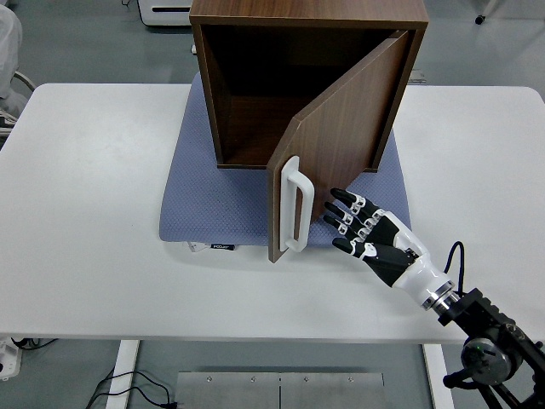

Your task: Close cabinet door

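Dark brown wooden box cabinet [247, 77] sits at the far middle of the white rectangular table [85, 213], resting on a grey-blue textured fabric mat [213, 204] that sticks out toward the near side and left. Cabinet's brown wooden door [336, 141] is hinged on the cabinet's right edge and stands roughly half open, swung diagonally across the front opening; its free edge is toward the near-left, over the mat. White loop-shaped door handle [291, 204] is mounted vertically near that free edge, on the outer face. Cabinet interior visible on the left is dark, no contents discernible. Right black-and-white five-fingered robot hand [370, 237] comes in from the lower right, fingers [345, 213] extended and slightly spread, holding nothing, fingertips pointing at the outer face of the door just right of the handle; looks touching or just short of the panel, can't tell which. Hand isn't on the handle. White wrist and black forearm with cable trail off toward the bottom right corner. Small dark label [222, 247] on the mat's near edge
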